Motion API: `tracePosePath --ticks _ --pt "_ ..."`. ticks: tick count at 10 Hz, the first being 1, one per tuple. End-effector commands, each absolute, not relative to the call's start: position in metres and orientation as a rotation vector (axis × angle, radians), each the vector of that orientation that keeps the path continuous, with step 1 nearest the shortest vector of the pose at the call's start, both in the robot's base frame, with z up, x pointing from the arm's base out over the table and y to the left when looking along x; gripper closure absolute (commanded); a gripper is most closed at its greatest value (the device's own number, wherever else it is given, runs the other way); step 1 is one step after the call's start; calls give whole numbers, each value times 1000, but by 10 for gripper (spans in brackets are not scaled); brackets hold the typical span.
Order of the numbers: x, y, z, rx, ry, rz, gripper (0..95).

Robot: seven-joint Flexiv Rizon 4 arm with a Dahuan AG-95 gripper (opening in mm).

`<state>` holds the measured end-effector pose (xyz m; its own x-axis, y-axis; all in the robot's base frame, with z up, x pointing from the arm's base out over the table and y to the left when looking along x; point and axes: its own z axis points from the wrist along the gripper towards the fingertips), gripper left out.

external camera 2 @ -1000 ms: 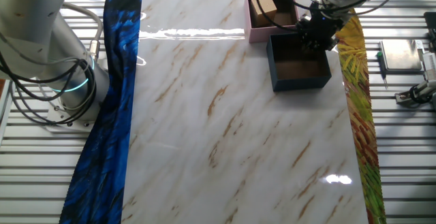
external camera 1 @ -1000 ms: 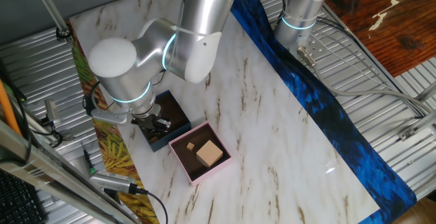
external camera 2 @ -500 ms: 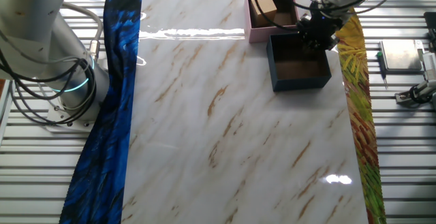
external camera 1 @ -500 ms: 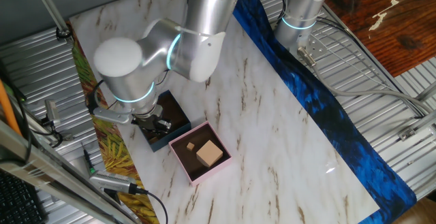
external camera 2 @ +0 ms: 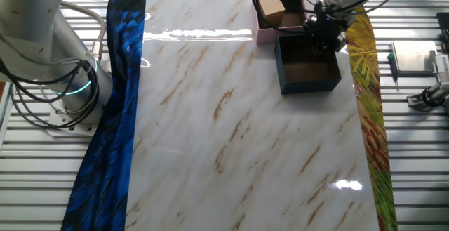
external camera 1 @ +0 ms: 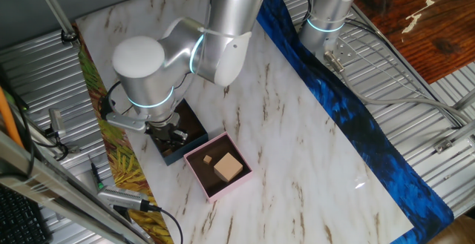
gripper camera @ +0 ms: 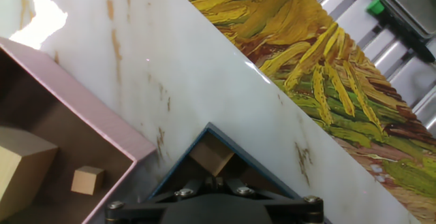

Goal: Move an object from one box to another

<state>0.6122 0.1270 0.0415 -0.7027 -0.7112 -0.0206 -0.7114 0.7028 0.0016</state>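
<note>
The dark navy-blue box (external camera 1: 191,122) sits at the table's left edge, touching the pale pink box (external camera 1: 194,171). My gripper (external camera 1: 172,134) is down inside the navy box, at the end nearest the pink box (external camera 2: 278,33). In the hand view the jaws (gripper camera: 214,181) stand close together, and a small wooden block (gripper camera: 211,157) sits right at their tips in the navy box's corner (gripper camera: 253,161). The pink box (gripper camera: 82,112) holds a large wooden block (external camera 1: 228,167) and a small wooden cube (gripper camera: 87,180).
A yellow patterned cloth (gripper camera: 327,67) lies beside the marble top, just past the boxes. A blue cloth strip (external camera 2: 116,119) runs along the far side. A second robot base (external camera 2: 49,55) stands beyond it. Cables and tools (external camera 1: 111,196) lie off the table's edge.
The arm's elbow has swung a little to the right in one fixed view. The gripper stays low in the navy box and has not shifted.
</note>
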Motion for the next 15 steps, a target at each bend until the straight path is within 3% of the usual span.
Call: tracePosePath --ticks 1,15 --pt "613 127 41 -1197 2884 31 950" --pt "613 127 41 -1194 2947 60 950"
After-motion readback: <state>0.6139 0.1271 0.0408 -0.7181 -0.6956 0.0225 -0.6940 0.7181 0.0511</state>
